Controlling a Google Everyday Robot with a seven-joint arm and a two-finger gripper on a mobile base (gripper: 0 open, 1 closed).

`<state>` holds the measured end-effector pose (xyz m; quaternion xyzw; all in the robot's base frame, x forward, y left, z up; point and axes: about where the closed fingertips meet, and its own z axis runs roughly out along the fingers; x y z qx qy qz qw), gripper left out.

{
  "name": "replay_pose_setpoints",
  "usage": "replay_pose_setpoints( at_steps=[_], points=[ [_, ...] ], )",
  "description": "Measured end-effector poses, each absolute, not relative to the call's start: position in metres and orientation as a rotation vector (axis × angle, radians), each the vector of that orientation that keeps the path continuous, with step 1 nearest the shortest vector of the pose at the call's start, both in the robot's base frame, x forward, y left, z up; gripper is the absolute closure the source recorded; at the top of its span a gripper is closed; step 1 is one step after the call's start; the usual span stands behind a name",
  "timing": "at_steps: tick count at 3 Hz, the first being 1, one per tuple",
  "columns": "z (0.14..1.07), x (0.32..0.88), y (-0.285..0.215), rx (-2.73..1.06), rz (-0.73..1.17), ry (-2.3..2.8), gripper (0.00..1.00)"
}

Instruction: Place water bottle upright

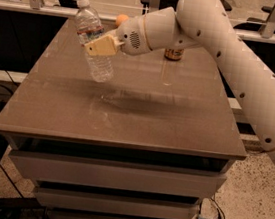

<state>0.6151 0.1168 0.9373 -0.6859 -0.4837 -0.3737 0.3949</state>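
The water bottle (93, 42) is a clear ribbed plastic bottle with a white cap and a red-blue label band. It hangs above the left part of the brown table (126, 115), tilted with its cap up and to the left. My gripper (99, 46) is shut on the water bottle at its middle, its tan finger (103, 45) across the front. The white arm reaches in from the right.
A copper-coloured drink can (173, 54) stands at the back of the table, partly hidden behind my arm. An orange ball (121, 19) sits at the far edge. Drawers are below the tabletop. A rail and glass panel run behind the table.
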Motion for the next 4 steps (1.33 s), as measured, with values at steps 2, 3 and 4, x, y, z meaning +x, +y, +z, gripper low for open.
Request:
replay_pose_setpoints(
  at_steps=[2,3,4],
  points=[
    [0.928,0.6,0.101,-1.584,-1.01,-1.328,1.0],
    [0.922,0.594,0.09,-1.521,-1.072,-1.299,1.0],
    [0.921,0.598,0.07,-1.45,-1.169,-1.239,1.0]
  ],
)
